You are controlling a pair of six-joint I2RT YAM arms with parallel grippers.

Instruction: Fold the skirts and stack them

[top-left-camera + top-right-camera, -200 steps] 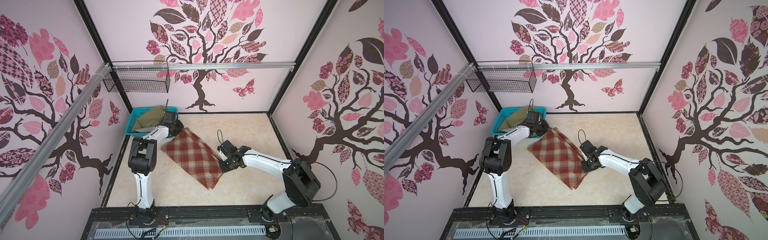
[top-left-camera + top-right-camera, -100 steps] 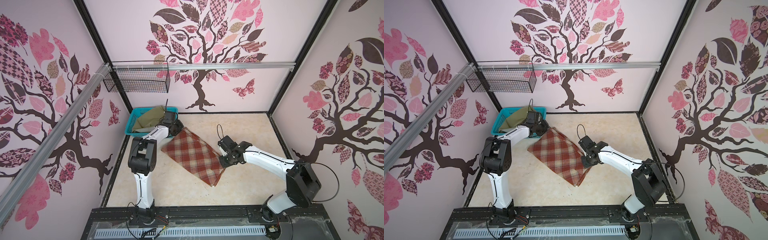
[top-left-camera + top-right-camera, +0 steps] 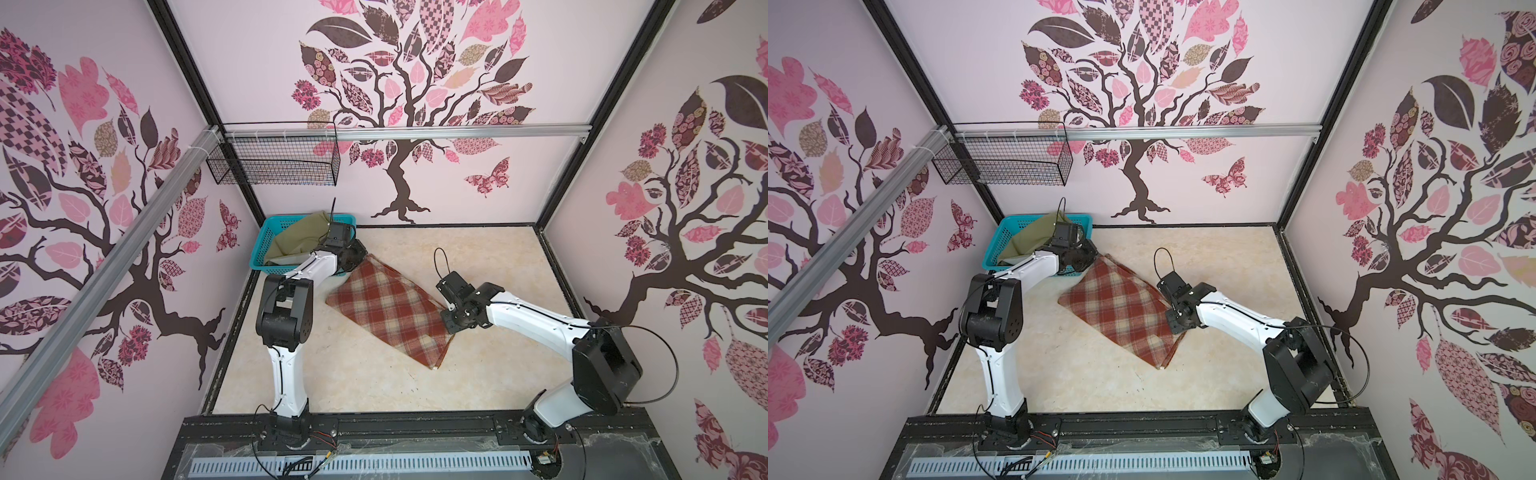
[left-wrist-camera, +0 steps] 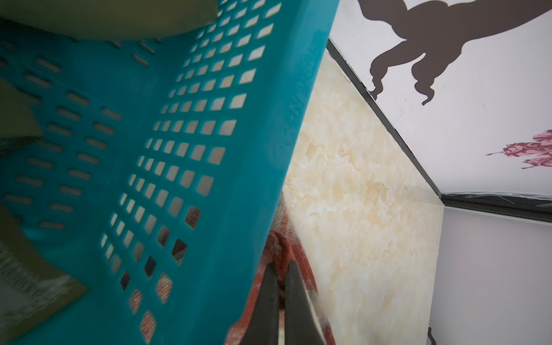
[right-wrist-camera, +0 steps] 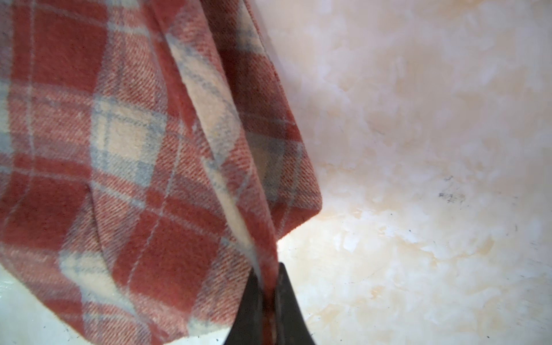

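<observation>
Rust-red plaid skirt (image 3: 386,307) clamped by left gripper (image 4: 282,266) and right gripper (image 5: 267,272), pinches shown only by wrist views

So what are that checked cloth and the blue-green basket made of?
The plaid skirt looks like brushed wool or a woolly blend: matte, fuzzy nap, with diagonal twill lines in the weave. The basket looks like moulded plastic: smooth, faintly glossy turquoise walls pierced with neat rows of holes.
</observation>
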